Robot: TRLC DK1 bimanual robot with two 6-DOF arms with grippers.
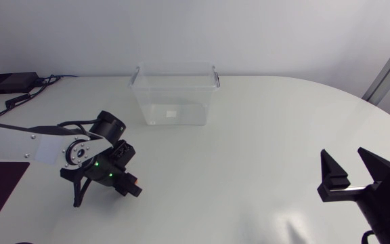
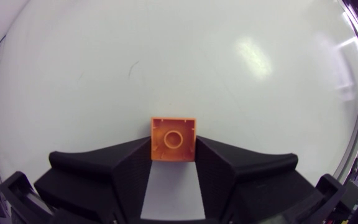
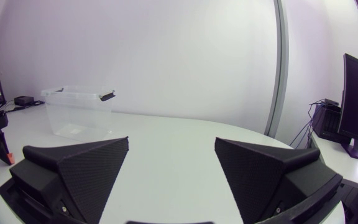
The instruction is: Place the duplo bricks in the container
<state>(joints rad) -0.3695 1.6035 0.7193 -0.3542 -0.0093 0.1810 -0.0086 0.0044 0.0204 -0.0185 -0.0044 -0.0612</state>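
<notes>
Grasp step: left gripper (image 2: 173, 155) clamps the orange brick (image 2: 173, 138), well apart from the container (image 1: 175, 102). Right gripper (image 3: 171, 167) wide, empty. Next, probably: carry over the container's rim, then release.

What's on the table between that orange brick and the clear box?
Nothing: the head view shows only bare table between the brick and the box.

LIGHT: bright, even, from overhead | GLARE: you get soft white patches on the glossy surface (image 2: 253, 53), another near your right hand (image 1: 344, 160) | SHADOW: grey shade between your left hand (image 2: 173, 148) fingers; orange duplo brick (image 2: 173, 138) evenly lit
</notes>
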